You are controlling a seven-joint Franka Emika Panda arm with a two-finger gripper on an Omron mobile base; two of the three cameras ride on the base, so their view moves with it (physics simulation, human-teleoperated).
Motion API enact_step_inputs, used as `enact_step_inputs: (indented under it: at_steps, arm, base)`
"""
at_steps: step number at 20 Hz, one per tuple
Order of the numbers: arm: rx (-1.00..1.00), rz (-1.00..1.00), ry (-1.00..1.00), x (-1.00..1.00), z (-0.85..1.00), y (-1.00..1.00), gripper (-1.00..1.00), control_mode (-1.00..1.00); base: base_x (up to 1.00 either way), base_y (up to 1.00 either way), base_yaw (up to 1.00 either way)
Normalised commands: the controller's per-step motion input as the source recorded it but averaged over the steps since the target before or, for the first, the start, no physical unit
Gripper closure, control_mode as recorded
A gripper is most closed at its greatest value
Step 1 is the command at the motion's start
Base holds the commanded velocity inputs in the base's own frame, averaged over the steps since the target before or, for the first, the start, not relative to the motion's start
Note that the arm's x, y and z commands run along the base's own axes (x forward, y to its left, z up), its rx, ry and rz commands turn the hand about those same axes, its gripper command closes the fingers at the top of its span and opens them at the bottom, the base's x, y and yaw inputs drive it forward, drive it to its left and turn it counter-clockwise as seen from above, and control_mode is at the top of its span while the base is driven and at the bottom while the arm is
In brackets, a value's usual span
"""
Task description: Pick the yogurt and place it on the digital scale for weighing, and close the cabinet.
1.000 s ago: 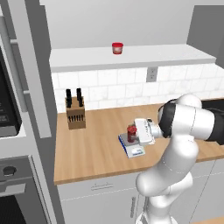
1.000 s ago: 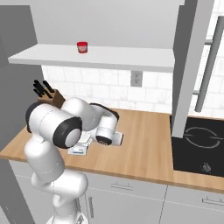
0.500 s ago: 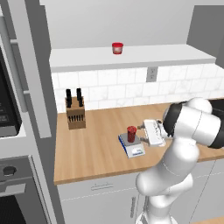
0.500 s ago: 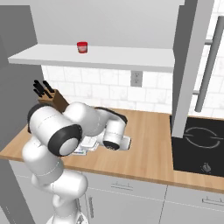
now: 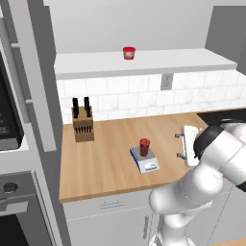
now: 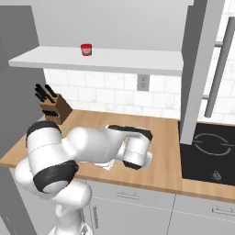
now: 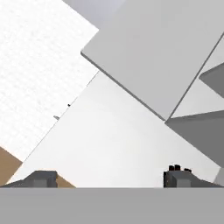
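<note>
I am noting the yogurt sitting upright on the scale, while my empty, spread claw is pointing up-left toward a cabinet door.

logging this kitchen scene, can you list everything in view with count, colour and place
yogurt: 1, dark red, upright on the scale
scale: 1, grey top, blue-and-white front, on the counter
counter: 1, wood
knife block: 1, brown with black handles, counter back left
red cup: 1, on the shelf
shelf: 1, pale grey, above the tiles
outlet: 1, grey, tile wall
stovetop: 1, black, right of counter
cabinet doors: 2, grey, open
hand: 1, open, holding nothing
</note>
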Motion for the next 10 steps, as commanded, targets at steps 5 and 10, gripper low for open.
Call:
enact_step_inputs:
  at_steps: [5, 10]
  arm:
    - [0.14, -0.01, -0.50, -0.53, 1.00, -0.64, -1.00, -1.00]
    - [0.22, -0.12, -0.34, -0.33, 0.84, -0.61, -1.00, -1.00]
  base:
    - [0.00, 0.00, 0.00]
    - [0.00, 0.00, 0.00]
